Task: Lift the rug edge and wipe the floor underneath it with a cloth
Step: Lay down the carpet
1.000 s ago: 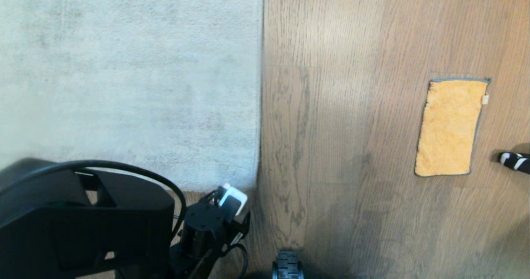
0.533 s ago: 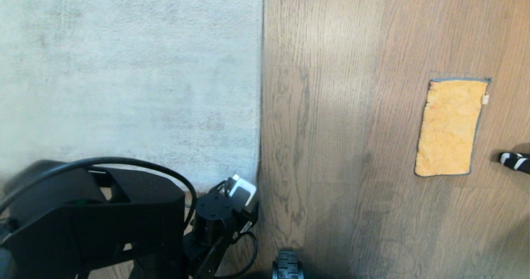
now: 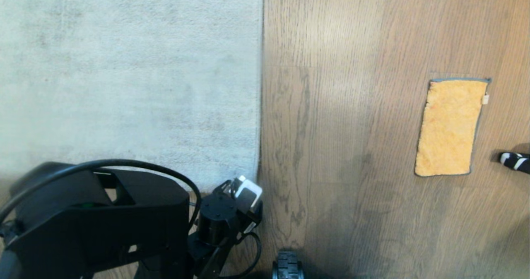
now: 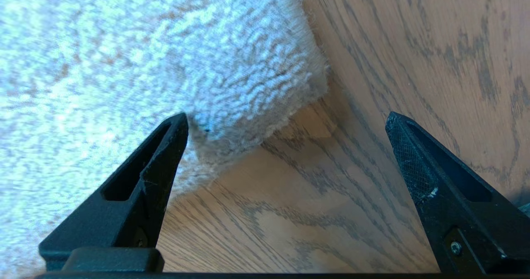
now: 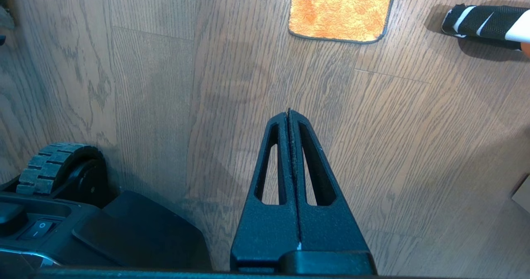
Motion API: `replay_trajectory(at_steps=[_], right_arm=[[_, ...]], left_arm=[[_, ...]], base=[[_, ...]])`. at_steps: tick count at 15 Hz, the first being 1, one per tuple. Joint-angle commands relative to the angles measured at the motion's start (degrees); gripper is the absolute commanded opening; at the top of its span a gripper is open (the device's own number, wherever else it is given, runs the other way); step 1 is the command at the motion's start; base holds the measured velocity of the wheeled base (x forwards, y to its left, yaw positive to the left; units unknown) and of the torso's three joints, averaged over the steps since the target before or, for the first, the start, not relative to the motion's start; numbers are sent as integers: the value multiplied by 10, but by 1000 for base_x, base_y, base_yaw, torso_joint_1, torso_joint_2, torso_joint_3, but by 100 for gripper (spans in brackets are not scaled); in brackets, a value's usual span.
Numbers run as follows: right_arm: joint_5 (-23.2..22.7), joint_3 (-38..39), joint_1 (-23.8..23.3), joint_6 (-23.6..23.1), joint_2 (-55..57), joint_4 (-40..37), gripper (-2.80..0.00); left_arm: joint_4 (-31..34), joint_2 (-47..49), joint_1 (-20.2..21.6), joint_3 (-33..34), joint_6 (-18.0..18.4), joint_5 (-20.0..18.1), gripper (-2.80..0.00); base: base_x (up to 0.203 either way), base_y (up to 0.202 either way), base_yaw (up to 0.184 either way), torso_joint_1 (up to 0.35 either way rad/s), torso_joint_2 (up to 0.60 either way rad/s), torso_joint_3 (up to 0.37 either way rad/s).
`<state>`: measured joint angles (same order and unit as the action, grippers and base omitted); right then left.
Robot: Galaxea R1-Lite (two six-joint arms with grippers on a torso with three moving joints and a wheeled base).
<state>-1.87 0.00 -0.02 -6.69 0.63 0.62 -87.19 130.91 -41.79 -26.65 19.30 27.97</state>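
The left claw (image 4: 285, 121) hangs low over the rug corner (image 4: 290, 84), its two black fingers (image 4: 140, 188) spread wide and gripping nothing. One finger is over the pile beside the rug edge (image 3: 261, 105); the other is over bare floor (image 3: 339, 146). The corner lies between them and looks flat on the planks. In the head view the left arm (image 3: 103, 221) fills the 7 o'clock part of the picture, its wrist at the rug's near corner, about 6 o'clock from the rug's long straight border, which runs from 12 o'clock down the middle.

The cloth (image 3: 451, 128) lies flat on the floor at 3 o'clock, well apart from the rug, its small white tag on the far side. A black and white striped object (image 3: 515, 162) is near its lower corner, at about 4 o'clock, not touching it.

The right claw (image 5: 289, 113) is parked, its fingers pressed together and empty, pointing toward the cloth (image 5: 341, 10) over bare floor. A base wheel (image 3: 287, 266) shows at 6 o'clock.
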Motion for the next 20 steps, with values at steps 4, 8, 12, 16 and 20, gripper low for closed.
replay_trajectory(at_steps=[4, 8, 12, 16, 20], right_arm=[[-1, 0, 0, -1, 0, 0, -280], [-1, 0, 0, 0, 0, 0, -280], [-1, 0, 0, 6, 0, 0, -280], [-1, 0, 0, 6, 0, 0, -280], [0, 0, 0, 11, 0, 0, -280]], left_arm=[[-4, -16, -8, 16, 2, 5, 0], [-1, -1, -7, 8, 3, 5, 0], [10, 2, -8, 5, 5, 5, 0], [11, 3, -8, -10, 21, 5, 0], [10, -3, -8, -5, 19, 8, 0]], base=[[0, 0, 0, 0, 0, 0], [0, 0, 0, 0, 0, 0], [0, 0, 0, 0, 0, 0], [0, 0, 0, 0, 0, 0], [0, 0, 0, 0, 0, 0]])
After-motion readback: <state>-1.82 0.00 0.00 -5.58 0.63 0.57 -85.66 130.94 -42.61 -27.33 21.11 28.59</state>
